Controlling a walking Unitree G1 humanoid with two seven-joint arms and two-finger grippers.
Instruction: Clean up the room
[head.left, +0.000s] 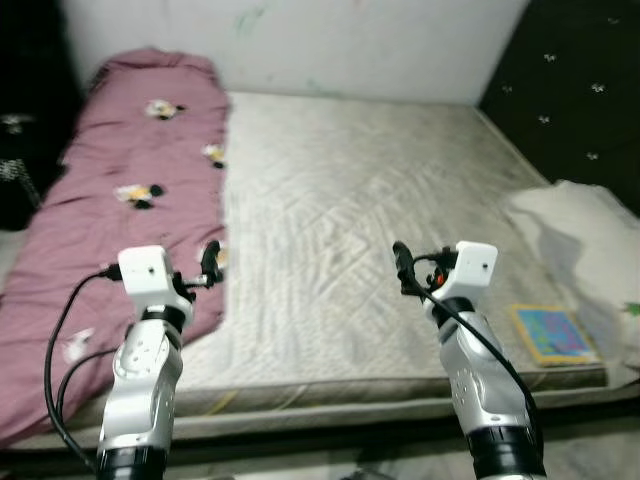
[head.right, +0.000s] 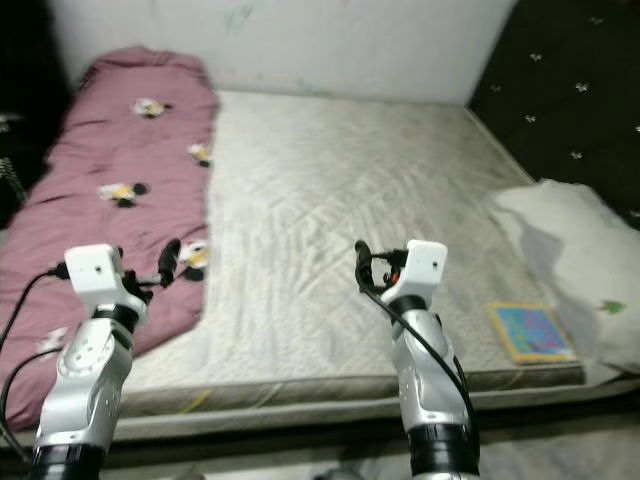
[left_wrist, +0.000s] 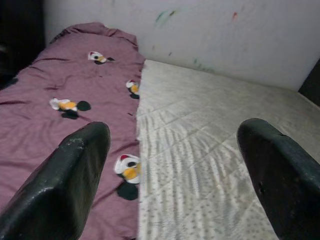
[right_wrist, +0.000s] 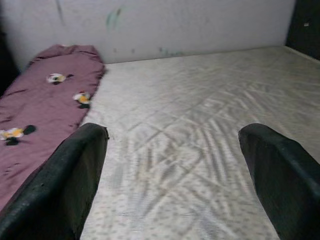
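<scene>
A big bare mattress (head.left: 370, 230) lies by the white wall (head.left: 330, 40). A purple blanket (head.left: 120, 190) with little duck pictures covers its left side. On the right side sits a white pillow (head.left: 585, 250). A small bright book (head.left: 553, 334) lies on the mattress's front right corner, just beside the pillow.

The left gripper (left_wrist: 175, 175) hangs over the edge of the blanket. Its fingers (left_wrist: 65, 185) are wide apart and hold nothing. The right gripper (right_wrist: 175, 175) hangs over the bare mattress. Its fingers (right_wrist: 275, 180) are wide apart too, with nothing between them.
</scene>
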